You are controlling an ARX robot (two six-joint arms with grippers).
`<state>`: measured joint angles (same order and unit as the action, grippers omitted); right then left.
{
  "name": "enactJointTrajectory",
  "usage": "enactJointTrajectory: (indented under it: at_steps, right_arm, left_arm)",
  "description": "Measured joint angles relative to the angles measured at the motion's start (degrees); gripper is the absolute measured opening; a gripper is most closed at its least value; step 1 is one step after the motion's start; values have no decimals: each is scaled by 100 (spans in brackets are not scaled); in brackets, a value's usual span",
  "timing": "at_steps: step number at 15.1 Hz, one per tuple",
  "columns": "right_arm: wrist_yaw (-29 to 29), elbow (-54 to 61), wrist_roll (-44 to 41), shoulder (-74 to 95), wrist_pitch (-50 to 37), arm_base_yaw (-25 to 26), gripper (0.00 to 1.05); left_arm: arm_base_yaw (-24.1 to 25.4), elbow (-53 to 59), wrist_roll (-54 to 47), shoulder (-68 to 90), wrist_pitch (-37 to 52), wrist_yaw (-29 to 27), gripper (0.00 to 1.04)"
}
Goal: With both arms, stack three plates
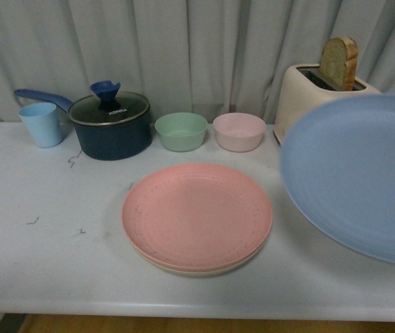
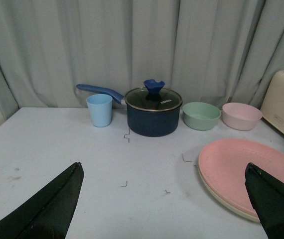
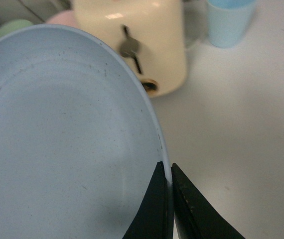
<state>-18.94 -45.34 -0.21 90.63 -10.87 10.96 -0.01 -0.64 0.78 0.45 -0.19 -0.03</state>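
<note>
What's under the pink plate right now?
The beige plate; only its rim shows past the near edge of the pink plate. Its middle is covered, so anything between them cannot be seen.

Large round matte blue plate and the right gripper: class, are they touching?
Touching. In the right wrist view the right gripper pinches the blue plate by its rim, jaws either side.

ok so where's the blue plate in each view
Front: blue plate at far right, held up and tilted.
Left wrist: not in it.
Right wrist: fills much of it, rim pinched by the right gripper.
Landmark: cream toaster, behind the plate in both.
</note>
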Motion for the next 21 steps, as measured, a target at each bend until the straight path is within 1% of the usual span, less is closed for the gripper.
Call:
enactJointTrajectory:
  at_steps: [1, 3, 4, 5, 8, 10, 14, 15, 18, 19, 20, 21]
  right_arm:
    - [94, -120, 361, 142, -208, -407, 3]
    - [573, -549, 1095, 1311, -544, -1543, 3]
    - [708, -761, 1248, 1626, -603, -1788, 3]
    - [811, -951, 1353, 1858, -647, -1969, 3]
    - [1073, -1462, 1685, 2415, -599, -2310, 3]
    - [1207, -1676, 1856, 2734, -544, -2468, 3]
    - [1274, -2006, 2186, 3121, -420, -2708, 3]
    - [1274, -2013, 2286, 3178, -415, -2752, 7]
    - [1311, -1777, 2592, 3003, -603, -2778, 40]
    - [1440, -1504, 2581, 2756, -850, -2782, 51]
    - [1451, -1447, 2577, 2605, -881, -2782, 62]
    - [1753, -1305, 2391, 2597, -1676, -2804, 67]
  left_arm:
    - [0, 0, 0, 0, 0, 0, 98]
    - [0, 0, 0, 0, 0, 0, 98]
    - [0, 0, 0, 0, 0, 0, 98]
    - [0, 0, 0, 0, -2, 0, 98]
    - [0, 0, 2, 0, 0, 0, 98]
    - [0, 0, 0, 0, 0, 0, 98]
    - [0, 0, 0, 0, 0, 0, 98]
    - [0, 0, 0, 0, 0, 0, 98]
    - [0, 0, 0, 0, 0, 0, 98]
    - [0, 0, 0, 0, -2, 0, 98]
    - [0, 0, 0, 0, 0, 0, 98]
    - [0, 0, 2, 0, 2, 2, 98]
